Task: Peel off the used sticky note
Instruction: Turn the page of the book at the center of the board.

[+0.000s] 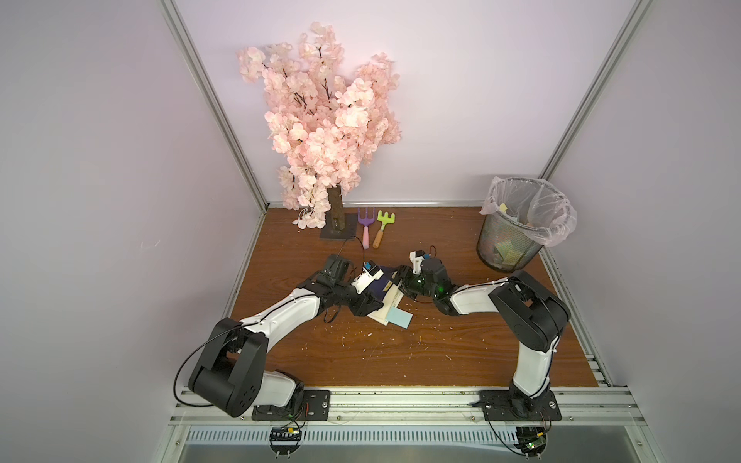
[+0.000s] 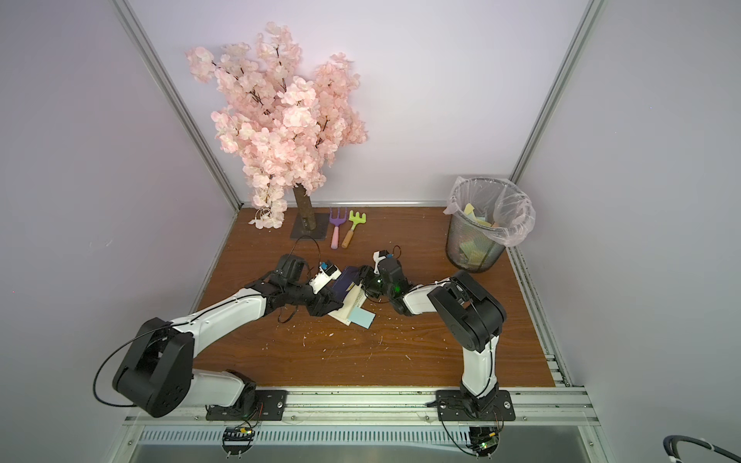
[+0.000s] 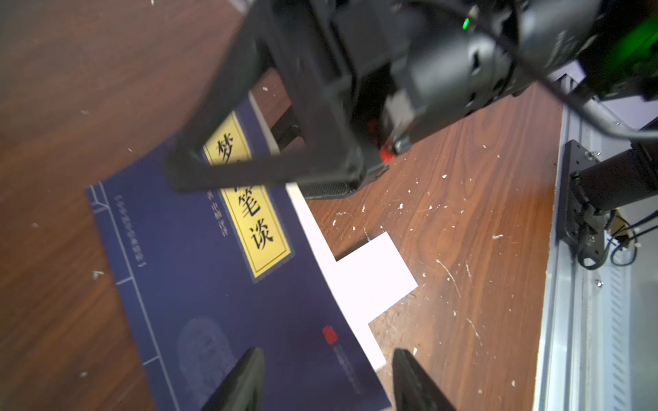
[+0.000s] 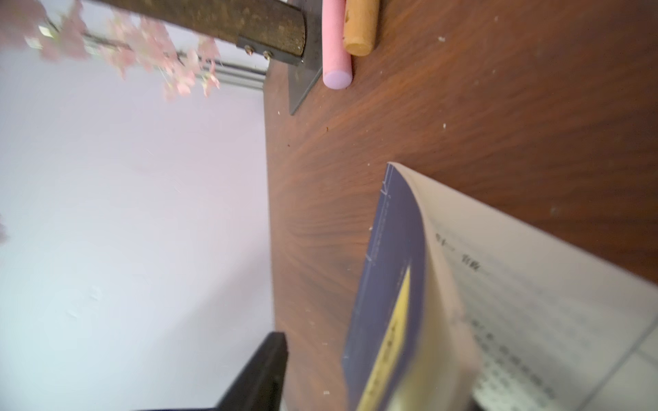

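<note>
The light blue sticky note (image 1: 401,318) pokes out from the pages of the blue book (image 3: 199,284), at its near edge; it looks thin, light and floppy, and may tear, so pinch its loose corner and pull slowly; the left gripper (image 3: 327,350) hangs open over the cover; the right gripper (image 1: 402,276) sits around the lifted pages, squeezing or not I cannot tell; the wire bin (image 1: 509,248) stands far back.

Soft, even light in both top views, edges bowed; my wrist views smear, the sticky note (image 3: 370,281) blown white.
</note>
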You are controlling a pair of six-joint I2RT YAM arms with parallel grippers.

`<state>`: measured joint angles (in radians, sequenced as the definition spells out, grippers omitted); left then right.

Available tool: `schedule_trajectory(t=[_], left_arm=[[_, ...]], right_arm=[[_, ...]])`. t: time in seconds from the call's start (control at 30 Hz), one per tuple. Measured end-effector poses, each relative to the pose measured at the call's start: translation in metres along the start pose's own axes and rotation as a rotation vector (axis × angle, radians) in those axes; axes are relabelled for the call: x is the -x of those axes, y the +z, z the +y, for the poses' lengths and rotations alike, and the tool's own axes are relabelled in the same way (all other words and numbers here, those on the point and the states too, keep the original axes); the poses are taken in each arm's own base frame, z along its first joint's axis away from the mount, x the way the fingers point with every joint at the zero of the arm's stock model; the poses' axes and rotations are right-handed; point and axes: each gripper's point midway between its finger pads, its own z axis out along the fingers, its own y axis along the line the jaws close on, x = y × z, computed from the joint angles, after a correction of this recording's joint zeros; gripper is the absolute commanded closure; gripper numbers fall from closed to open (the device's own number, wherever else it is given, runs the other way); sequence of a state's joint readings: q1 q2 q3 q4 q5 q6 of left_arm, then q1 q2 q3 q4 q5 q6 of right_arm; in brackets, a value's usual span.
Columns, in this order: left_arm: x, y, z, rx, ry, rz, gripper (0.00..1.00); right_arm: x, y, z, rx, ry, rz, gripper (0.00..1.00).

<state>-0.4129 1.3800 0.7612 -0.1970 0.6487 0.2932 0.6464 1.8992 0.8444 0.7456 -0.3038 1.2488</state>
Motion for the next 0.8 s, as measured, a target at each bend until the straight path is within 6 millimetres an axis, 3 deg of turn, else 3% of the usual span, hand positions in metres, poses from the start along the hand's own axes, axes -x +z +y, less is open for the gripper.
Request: schedule_trajectory(t=[0.2,0.47,0.8], left_arm=[[0.018,-0.006,-0.003,0.034,0.052,-0.011,0.34],[0.01,0.013,-0.022,0.126,0.202,0.086,0.28],[0.014,0.032,-0.014,0.355,0.376,0.137,0.28]], right_arm=[[-0.001,0.001,-0.004,-0.006,0.012,0.003,0.89],[-0.001,-0.002,-0.003,-0.014,0.015,0.005,0.9],[-0.001,-0.004,-0.002,-0.014,0.057,0.004,0.92]])
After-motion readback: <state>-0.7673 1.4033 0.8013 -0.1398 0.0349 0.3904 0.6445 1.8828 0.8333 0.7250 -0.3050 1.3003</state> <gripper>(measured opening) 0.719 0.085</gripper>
